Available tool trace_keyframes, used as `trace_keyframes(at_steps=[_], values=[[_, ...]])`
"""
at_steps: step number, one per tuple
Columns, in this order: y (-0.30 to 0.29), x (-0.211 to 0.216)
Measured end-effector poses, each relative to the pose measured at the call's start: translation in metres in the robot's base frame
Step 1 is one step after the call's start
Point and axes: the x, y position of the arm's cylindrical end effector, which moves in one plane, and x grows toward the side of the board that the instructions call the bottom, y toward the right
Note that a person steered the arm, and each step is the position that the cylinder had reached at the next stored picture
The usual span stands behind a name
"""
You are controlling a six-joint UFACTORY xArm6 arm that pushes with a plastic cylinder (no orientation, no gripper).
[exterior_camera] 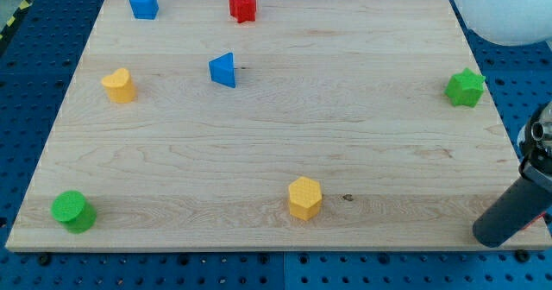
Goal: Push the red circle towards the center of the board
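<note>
Cut off and unclear

Over the tabletop (276, 152), the dark rod (509, 212) runs off the view's right edge; my tip (485, 236) looks indistinct there.

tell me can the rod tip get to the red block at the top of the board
Probably yes. My tip sits at the view's bottom right, the red block near the top edge. The straight path between crosses bare wood, well clear of the yellow hexagon and the nearer blue block.
</note>
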Motion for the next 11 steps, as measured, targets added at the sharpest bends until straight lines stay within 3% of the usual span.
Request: trace_keyframes(at_steps=[7,11], values=[[0.073,-0.002],[0.047,-0.036]])
